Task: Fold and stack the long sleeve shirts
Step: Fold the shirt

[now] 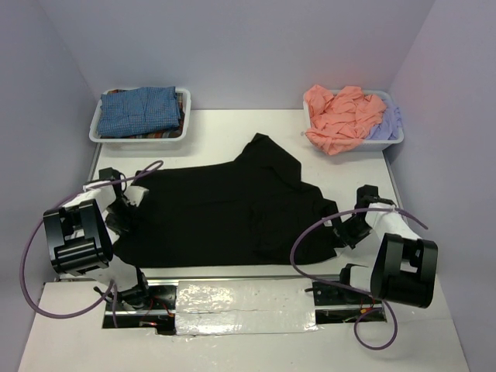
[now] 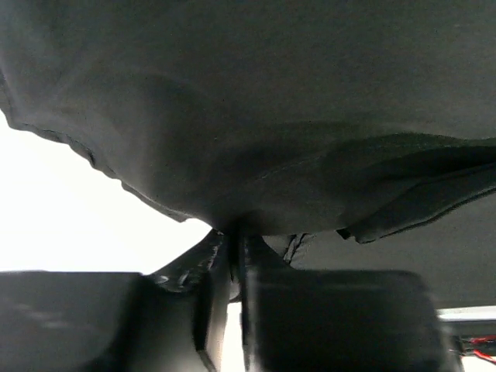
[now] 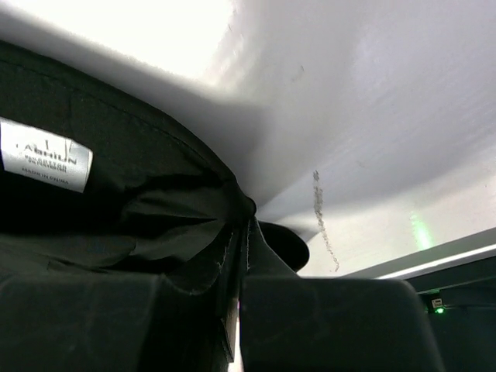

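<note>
Across white table [image 1: 225, 128], seeing black shirt [image 1: 225, 209] lying spread, near hem reaching front edge. Finding left gripper [image 2: 231, 236] pinching its left edge, right gripper [image 3: 242, 225] pinching its right edge, fingertips being half buried in cloth. Noticing bare table behind and beside shirt.

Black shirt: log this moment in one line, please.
stage: fold | black shirt: spread on table | left gripper: shut on its edge | right gripper: shut on its edge

Pale lavender walls [image 1: 232, 39] are enclosing a white table [image 1: 225, 128]; left bin [image 1: 139, 140] and right bin [image 1: 380, 145] are sitting at far corners.
</note>
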Controlling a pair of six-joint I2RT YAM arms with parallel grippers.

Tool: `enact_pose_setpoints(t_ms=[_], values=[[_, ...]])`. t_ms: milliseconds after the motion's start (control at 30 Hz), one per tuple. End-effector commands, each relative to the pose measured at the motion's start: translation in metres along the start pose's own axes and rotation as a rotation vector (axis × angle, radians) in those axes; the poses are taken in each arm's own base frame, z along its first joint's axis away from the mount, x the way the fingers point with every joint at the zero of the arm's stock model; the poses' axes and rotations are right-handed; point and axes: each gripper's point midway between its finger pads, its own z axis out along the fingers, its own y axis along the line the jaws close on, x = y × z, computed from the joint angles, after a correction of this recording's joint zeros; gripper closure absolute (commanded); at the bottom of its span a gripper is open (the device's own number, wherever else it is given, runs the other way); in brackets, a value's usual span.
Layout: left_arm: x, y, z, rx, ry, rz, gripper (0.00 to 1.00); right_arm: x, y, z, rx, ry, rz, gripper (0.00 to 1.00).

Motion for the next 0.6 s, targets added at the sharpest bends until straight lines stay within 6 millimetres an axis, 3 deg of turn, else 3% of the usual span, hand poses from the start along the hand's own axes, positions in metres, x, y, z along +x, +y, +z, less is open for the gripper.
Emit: enact_pose_setpoints(t_ms=[0, 133, 267, 300, 333, 367, 400, 467, 500, 533, 567], values=[[0.024, -0.006, 0.016, 0.019, 0.081, 0.063, 0.85, 0.006, -0.016, -0.001, 0.040, -0.025, 0.016, 1.00], [0.029, 0.000, 0.014, -0.008, 0.115, 0.093, 0.79, -0.002, -0.009, -0.027, -0.009, -0.118, 0.040, 1.00], [0.014, 0.005, 0.007, 0.009, 0.085, 0.082, 0.45, -0.024, -0.002, -0.061, -0.004, -0.218, -0.018, 0.89], [0.000, 0.012, -0.001, -0.001, 0.052, 0.077, 0.42, -0.036, 0.010, -0.082, -0.038, -0.269, -0.042, 0.89], [-0.001, 0.010, -0.006, 0.022, 0.059, 0.070, 0.38, -0.043, 0.018, -0.096, -0.065, -0.309, -0.072, 0.88], [-0.009, 0.012, -0.012, 0.026, 0.040, 0.060, 0.32, -0.049, 0.026, -0.110, -0.094, -0.352, -0.137, 0.81], [-0.029, 0.020, -0.025, 0.019, -0.019, 0.053, 0.30, -0.057, 0.050, -0.140, -0.168, -0.435, -0.197, 0.68], [-0.042, 0.023, -0.041, 0.034, -0.051, 0.034, 0.27, -0.064, 0.081, -0.180, -0.281, -0.571, -0.320, 0.46], [-0.062, 0.032, -0.058, 0.021, -0.114, 0.027, 0.26, -0.059, 0.109, -0.211, -0.372, -0.626, -0.407, 0.40], [-0.066, 0.031, -0.067, 0.030, -0.123, 0.015, 0.25, -0.055, 0.124, -0.227, -0.406, -0.661, -0.481, 0.31], [-0.074, 0.034, -0.076, 0.027, -0.150, 0.008, 0.25, -0.054, 0.135, -0.238, -0.412, -0.684, -0.524, 0.28]])
